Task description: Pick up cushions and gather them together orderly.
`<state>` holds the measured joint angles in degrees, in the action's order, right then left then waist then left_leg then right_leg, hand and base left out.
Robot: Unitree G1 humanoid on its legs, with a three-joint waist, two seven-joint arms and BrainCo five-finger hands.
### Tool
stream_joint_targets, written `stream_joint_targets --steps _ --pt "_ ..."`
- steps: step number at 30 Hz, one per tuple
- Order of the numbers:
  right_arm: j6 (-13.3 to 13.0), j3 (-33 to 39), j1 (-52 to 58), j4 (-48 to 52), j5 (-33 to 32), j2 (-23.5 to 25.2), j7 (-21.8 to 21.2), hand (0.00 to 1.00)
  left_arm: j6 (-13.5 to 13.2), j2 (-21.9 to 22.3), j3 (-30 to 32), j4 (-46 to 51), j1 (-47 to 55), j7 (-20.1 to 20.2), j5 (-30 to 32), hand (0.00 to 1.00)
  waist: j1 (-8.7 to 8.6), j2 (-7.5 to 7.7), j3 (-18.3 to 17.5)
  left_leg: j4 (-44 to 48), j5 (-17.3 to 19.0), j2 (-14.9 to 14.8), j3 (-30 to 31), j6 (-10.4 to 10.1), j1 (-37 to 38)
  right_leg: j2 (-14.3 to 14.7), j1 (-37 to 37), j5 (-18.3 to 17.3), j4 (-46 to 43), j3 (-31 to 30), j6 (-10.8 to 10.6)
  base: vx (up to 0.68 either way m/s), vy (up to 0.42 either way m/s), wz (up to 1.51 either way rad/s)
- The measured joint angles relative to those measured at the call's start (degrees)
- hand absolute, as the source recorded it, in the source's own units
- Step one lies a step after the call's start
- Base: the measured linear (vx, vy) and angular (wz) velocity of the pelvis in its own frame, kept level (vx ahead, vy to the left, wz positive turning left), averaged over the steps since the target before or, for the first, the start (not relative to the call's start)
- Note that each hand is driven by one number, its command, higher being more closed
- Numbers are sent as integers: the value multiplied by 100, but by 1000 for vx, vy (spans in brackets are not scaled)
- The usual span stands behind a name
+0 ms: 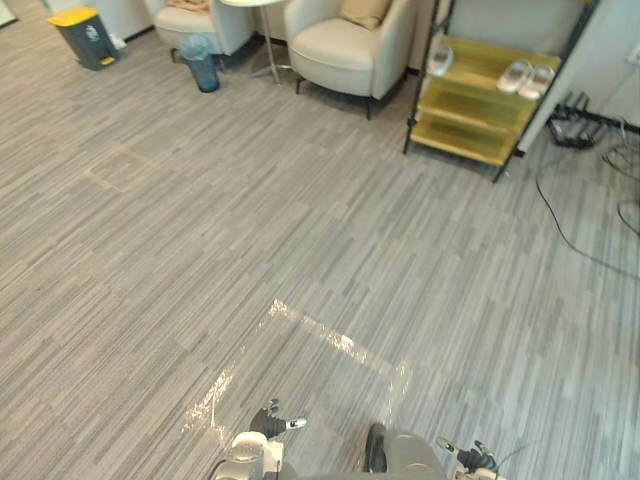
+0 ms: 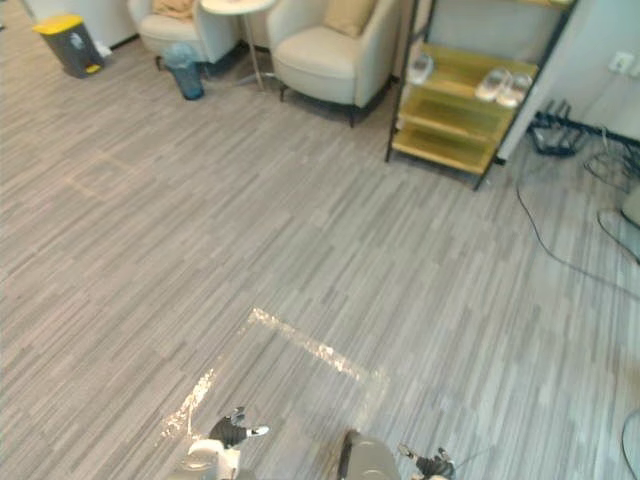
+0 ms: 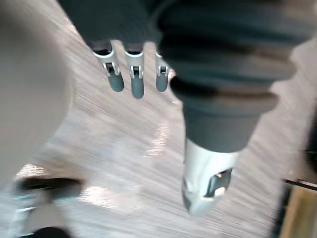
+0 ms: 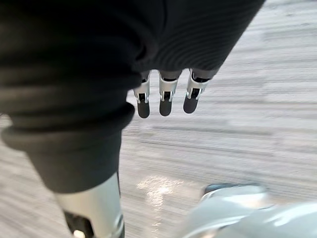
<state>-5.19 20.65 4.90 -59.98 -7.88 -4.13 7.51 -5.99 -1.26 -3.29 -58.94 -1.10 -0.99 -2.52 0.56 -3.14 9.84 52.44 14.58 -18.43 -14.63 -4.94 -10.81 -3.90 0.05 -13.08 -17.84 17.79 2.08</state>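
- A tan cushion (image 1: pixel 365 10) leans against the back of the nearer cream armchair (image 1: pixel 345 55), at the far side of the room.
- A second cushion (image 1: pixel 190 4) of like colour lies on the seat of the other armchair (image 1: pixel 210 28), to the left of the first.
- The left robot hand (image 3: pixel 134 82) hangs low beside the robot. Its fingers are straight and loosely spread, and it holds nothing.
- The right robot hand (image 4: pixel 166 99) hangs the same way on the other side, with slack, empty fingers. Both are well apart from the cushions.
- A blue waste basket (image 1: pixel 201 62) stands between the two armchairs.
- A black bin with a yellow lid (image 1: pixel 86 35) stands further left.
- Right of the nearer armchair is a yellow shelf (image 1: pixel 470 140) in a dark frame, with pale slippers (image 1: pixel 527 78) on its top board.
- The grey striped floor (image 1: pixel 300 230) stretches between robot and chairs, with shiny tape lines (image 1: pixel 335 342) near the robot.
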Motion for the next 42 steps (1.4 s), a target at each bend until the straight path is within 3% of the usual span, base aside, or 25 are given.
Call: stream_joint_targets --steps 2,3,4,5,6,8,10,13,15,18,20,21,23,28,37,42 --pt "-28 0 -55 85 -119 80 14 0 3 27 -15 34 -55 1 -1 0 6 11 8 -1653 -5 317 -104 22 -248 -140 208 -15 143 -76 -136 315 83 -28" --pt "-28 4 -85 74 -117 88 17 0 0 33 -34 37 -62 -2 -2 0 16 -6 -3 -2411 -176 490 77 50 -325 -180 222 -48 163 -158 -228 341 192 -48" --pt "-16 31 -102 43 -115 83 29 0 -10 32 -49 39 -103 -5 -24 0 57 -5 2 -3167 -892 746 469 -39 -333 -249 221 -143 137 -337 -399 392 234 -60" --pt "5 45 -101 18 -106 163 37 0 -15 -5 -67 4 -114 -16 -82 0 136 39 -18 -3362 -1120 969 567 -73 -188 -320 219 -133 170 -552 -561 306 187 -43" --pt "0 49 -99 36 -108 217 41 0 -19 -51 -118 -16 -184 -27 -122 0 87 142 -51 -3522 -1138 1110 566 -51 -139 -408 214 -36 343 -620 -637 296 148 -17" --pt "19 51 -208 -70 -100 220 37 0 -68 -256 -170 -30 -315 -55 -222 0 113 316 13 -3188 -1046 1197 600 47 -332 -500 355 206 779 -734 -769 268 130 -17" --pt "18 52 -264 -143 -71 168 37 0 -62 -355 -228 -153 -249 -112 -221 0 154 313 22 -2977 -803 1187 559 124 -286 -502 521 448 1056 -892 -909 207 123 -40" --pt "23 51 -264 -202 109 172 30 0 -61 -406 -218 -205 -159 -119 -224 0 181 268 -1 -2791 -295 1189 427 180 -169 -549 519 524 1027 -1098 -1009 156 171 -44" --pt "55 15 -290 -193 130 151 11 0 -58 -403 -218 -244 -154 -110 -225 0 243 232 -8 -2946 -137 1178 127 247 -9 -680 -14 482 146 -1362 -1064 83 186 -75" --pt "60 -68 -281 -133 141 105 -12 0 -50 -430 -237 -251 -46 -110 -225 0 201 285 -15 -3278 -151 1398 -274 371 474 -1098 -805 478 -1448 -1161 -976 71 145 -57" --pt "52 -122 -277 -151 167 78 -11 0 -47 -480 -231 -252 6 -114 -226 0 122 241 -15 -3414 -132 1437 -310 408 705 -1047 -811 183 -1637 -829 -941 119 56 1" --pt "55 -159 -277 -169 169 79 -12 0 -46 -499 -224 -253 19 -118 -232 0 124 259 -35 -3440 -141 1436 -303 415 740 -932 -808 103 -1517 -725 -923 100 -37 14" --pt "63 -169 -234 -231 180 63 -13 0 -47 -493 -215 -251 53 -119 -272 0 132 349 -189 -3445 -156 1521 -171 396 694 -757 -691 2 -868 -361 -669 99 -60 11" --pt "61 33 -136 -387 146 -38 -11 0 -46 -319 -222 -320 20 -114 -275 0 89 161 -271 -4050 -469 1611 18 285 915 -552 16 106 387 -256 -631 81 -75 16" --pt "112 386 128 -462 114 7 -6 0 -37 -250 -231 -409 96 -108 -270 0 92 160 -419 -4467 -661 1512 99 203 1332 -251 597 607 1278 -302 -572 22 -26 -6" --pt "123 395 192 -470 107 33 0 0 -32 -257 -229 -408 105 -109 -256 0 92 161 -426 -4655 -813 1577 104 245 1333 -283 600 793 1510 -359 -604 -70 26 -4"
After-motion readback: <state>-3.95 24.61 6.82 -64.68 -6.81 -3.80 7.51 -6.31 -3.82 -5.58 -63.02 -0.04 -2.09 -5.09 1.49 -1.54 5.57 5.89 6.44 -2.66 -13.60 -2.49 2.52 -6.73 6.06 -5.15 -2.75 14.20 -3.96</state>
